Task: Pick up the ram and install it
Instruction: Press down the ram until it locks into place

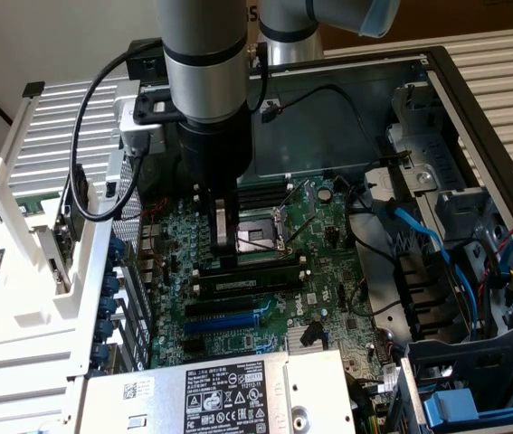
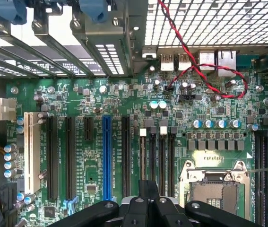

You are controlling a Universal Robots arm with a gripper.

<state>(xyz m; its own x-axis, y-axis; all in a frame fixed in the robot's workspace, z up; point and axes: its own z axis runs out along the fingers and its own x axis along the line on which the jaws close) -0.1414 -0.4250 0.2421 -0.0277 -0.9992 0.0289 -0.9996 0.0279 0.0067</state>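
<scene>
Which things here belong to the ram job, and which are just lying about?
Job: ram, along a slot beside the shut tool; memory slots.
Lying about: blue expansion slot, CPU socket, power supply, blue cables.

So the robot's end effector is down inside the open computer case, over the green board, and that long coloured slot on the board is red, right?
Not quite: the long slot is blue, not red, as the wrist view shows. The end effector is indeed down inside the open case, over the green board.
</scene>
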